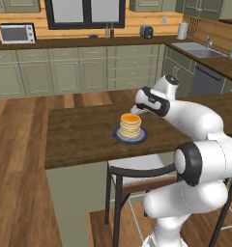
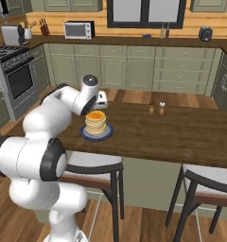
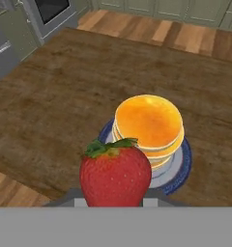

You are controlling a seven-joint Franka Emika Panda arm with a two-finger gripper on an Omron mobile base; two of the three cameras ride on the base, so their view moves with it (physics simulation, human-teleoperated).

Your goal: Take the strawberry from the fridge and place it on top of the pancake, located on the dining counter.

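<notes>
Near pancake: red strawberry (green-capped)

so the dark wood counter has a blue plate with the pancake stack sitting on it; further along are two little shakers, salt and pepper maybe, too small to tell

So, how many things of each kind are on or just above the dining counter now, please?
Strawberry: 1, held in the gripper
Pancake stack: 1
Blue plate: 1
Small shakers: 2
Total: 5
</notes>
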